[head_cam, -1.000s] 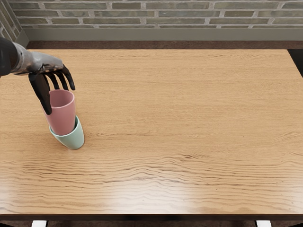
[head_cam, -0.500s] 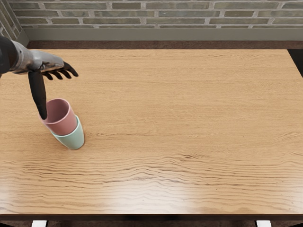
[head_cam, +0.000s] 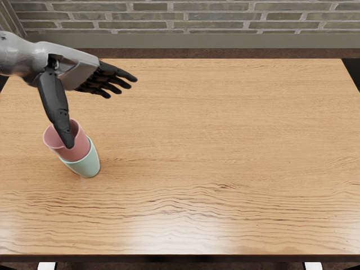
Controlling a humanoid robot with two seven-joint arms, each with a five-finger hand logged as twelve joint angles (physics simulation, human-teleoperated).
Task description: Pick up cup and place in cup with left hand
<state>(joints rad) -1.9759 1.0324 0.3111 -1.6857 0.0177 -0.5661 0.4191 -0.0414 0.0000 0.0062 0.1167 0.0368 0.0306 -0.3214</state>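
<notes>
1. Left hand [head_cam: 70,66]: open, not gripping anything. It's over the far side of the mint-green cup [head_cam: 86,166], palm area beyond that cup toward the wall.
2. Fingers [head_cam: 115,79]: extended and slightly fanned, pointing off to the right of the mint-green cup's far side, well apart from it.
3. Thumb [head_cam: 53,100]: hangs down toward the mint-green cup. Its tip overlaps the near rim of the pink cup in view; can't tell if it's touching.
4. Arm [head_cam: 12,53]: grey, comes in from the left edge, beyond the mint-green cup.
5. Pink cup [head_cam: 82,144]: nested in the mint-green cup, mouth up, upper part standing proud of that cup's rim. Thumb hides some of its opening.
6. Mint-green cup: standing on the worktop [head_cam: 225,146], lower wall visible. Both cups slant up-left in view; can't tell real tilt from perspective.
7. Worktop: light wood grain, dark near edge, extends mostly to the right of the mint-green cup.
8. Brick wall [head_cam: 225,17] with a grey baseboard [head_cam: 225,41]: past the worktop's far edge, well beyond the mint-green cup.
</notes>
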